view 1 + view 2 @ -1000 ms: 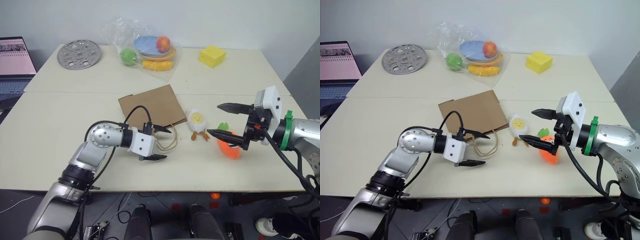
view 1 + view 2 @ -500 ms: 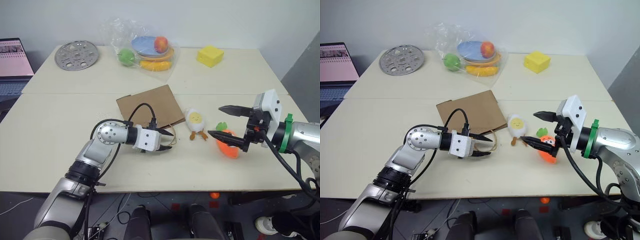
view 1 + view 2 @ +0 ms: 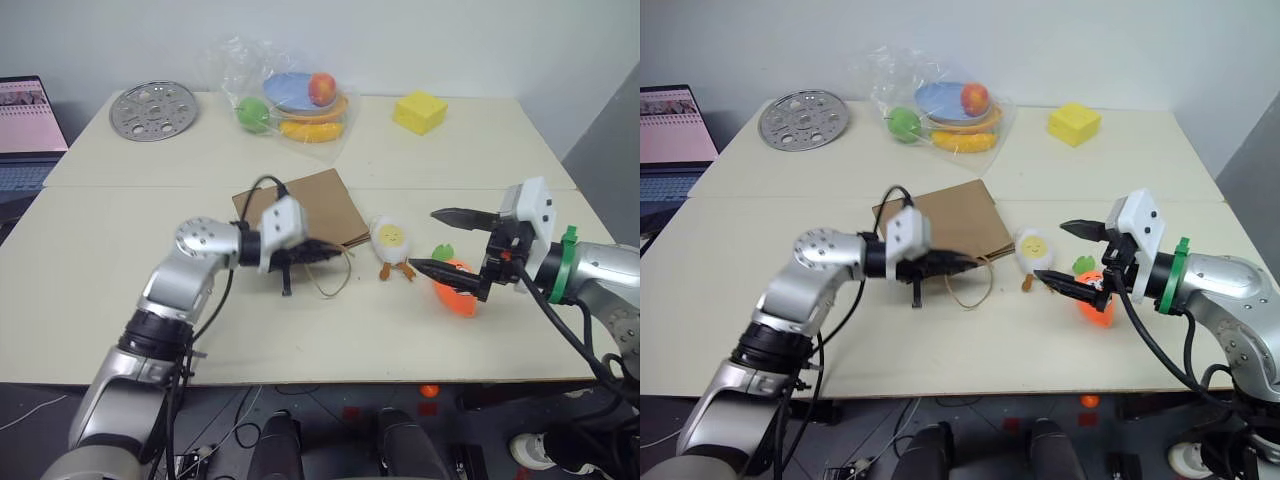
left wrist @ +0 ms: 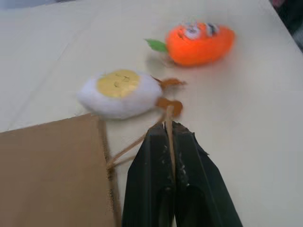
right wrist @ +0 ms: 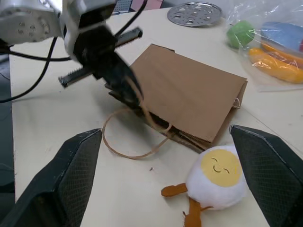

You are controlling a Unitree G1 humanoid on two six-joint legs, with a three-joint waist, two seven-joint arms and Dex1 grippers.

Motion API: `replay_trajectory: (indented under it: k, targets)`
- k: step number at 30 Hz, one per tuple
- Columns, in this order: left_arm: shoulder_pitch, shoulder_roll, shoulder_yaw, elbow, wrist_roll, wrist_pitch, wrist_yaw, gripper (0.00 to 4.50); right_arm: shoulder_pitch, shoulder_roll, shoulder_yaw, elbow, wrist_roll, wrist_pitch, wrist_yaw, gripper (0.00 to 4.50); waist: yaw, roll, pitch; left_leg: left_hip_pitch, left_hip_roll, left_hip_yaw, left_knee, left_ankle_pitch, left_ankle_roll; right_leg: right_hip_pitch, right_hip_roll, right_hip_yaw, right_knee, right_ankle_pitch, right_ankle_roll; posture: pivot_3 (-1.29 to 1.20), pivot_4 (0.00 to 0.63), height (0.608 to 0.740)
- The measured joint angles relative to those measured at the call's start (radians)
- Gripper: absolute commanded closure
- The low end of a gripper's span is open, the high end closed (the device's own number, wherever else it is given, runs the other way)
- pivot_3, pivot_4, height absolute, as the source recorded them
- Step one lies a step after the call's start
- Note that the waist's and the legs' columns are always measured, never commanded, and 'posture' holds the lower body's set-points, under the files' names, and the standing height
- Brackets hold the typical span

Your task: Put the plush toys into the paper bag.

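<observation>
The brown paper bag (image 3: 300, 205) lies flat in the middle of the table, its tan handle loops (image 3: 335, 275) spilling toward the front edge. My left gripper (image 3: 322, 251) is shut on one handle (image 4: 168, 124) and holds it a little above the table. The white egg plush toy (image 3: 391, 240) lies just right of the bag's mouth. Further right lies the orange carrot plush toy (image 3: 456, 291). My right gripper (image 3: 424, 240) hovers open beside the egg and above the carrot, with nothing between its fingers (image 5: 71, 175).
At the back of the table sit a clear plastic bag of fruit (image 3: 300, 95), a yellow block (image 3: 421, 111) and a perforated metal disc (image 3: 152, 108). A laptop (image 3: 30, 110) stands off the table's far left corner.
My left gripper has closed on the bag's handle, rolled over and risen with it. The right gripper has stayed open and nearly still.
</observation>
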Motion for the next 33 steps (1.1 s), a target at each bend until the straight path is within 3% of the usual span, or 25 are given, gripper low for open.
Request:
replay_trajectory:
  k: [5, 8, 18, 19, 27, 33]
  targets:
    - [-0.145, 0.002, 0.073, 0.088, -0.103, 0.180, 0.012, 4.48, -0.053, 0.135, 0.137, 0.031, -0.090, -0.009, -0.108, 0.00, 0.003, 0.000, 0.000, 0.000, 0.001, -0.003, 0.000, 0.000, 0.000, 0.000, 0.002, -0.002, 0.001, 0.000, 0.000, 0.00, 0.150, 0.740]
    - [-0.185, 0.020, 0.117, 0.096, -0.132, 0.215, 0.008, 4.50, -0.064, 0.208, 0.181, 0.080, -0.129, -0.009, -0.157, 0.54, 0.004, 0.000, 0.000, 0.000, 0.001, -0.002, 0.000, 0.000, 0.000, 0.000, 0.001, -0.001, 0.000, 0.000, 0.000, 0.00, 0.150, 0.740]
    - [-0.192, 0.033, 0.135, 0.122, -0.154, 0.253, -0.008, 4.50, -0.206, 0.488, 0.349, 0.363, -0.344, -0.133, -0.277, 4.24, 0.003, 0.000, 0.000, 0.000, 0.001, -0.003, -0.001, 0.000, 0.000, -0.001, 0.002, -0.002, 0.001, 0.001, -0.001, 0.00, 0.150, 0.740]
    - [-0.192, 0.034, 0.136, 0.123, -0.153, 0.253, -0.008, 4.50, -0.225, 0.516, 0.356, 0.395, -0.361, -0.157, -0.281, 4.46, 0.003, 0.000, 0.000, 0.000, 0.002, -0.003, -0.001, 0.000, 0.000, -0.001, 0.002, -0.002, 0.001, 0.001, -0.001, 0.00, 0.150, 0.740]
    - [-0.207, 0.039, 0.154, 0.117, -0.166, 0.267, -0.004, 4.50, -0.355, 0.713, 0.406, 0.729, -0.505, -0.323, -0.332, 4.46, 0.003, 0.000, 0.000, 0.000, 0.001, -0.003, -0.002, 0.000, 0.000, -0.001, 0.002, -0.003, 0.001, 0.003, -0.004, 0.00, 0.150, 0.740]
    - [-0.257, 0.068, 0.183, 0.140, -0.190, 0.299, 0.003, 4.50, -0.402, 0.783, 0.406, 0.971, -0.610, -0.362, -0.426, 4.46, 0.004, 0.000, 0.000, 0.000, 0.001, -0.004, -0.002, 0.000, 0.000, -0.001, 0.002, -0.003, 0.001, 0.003, -0.004, 0.00, 0.150, 0.740]
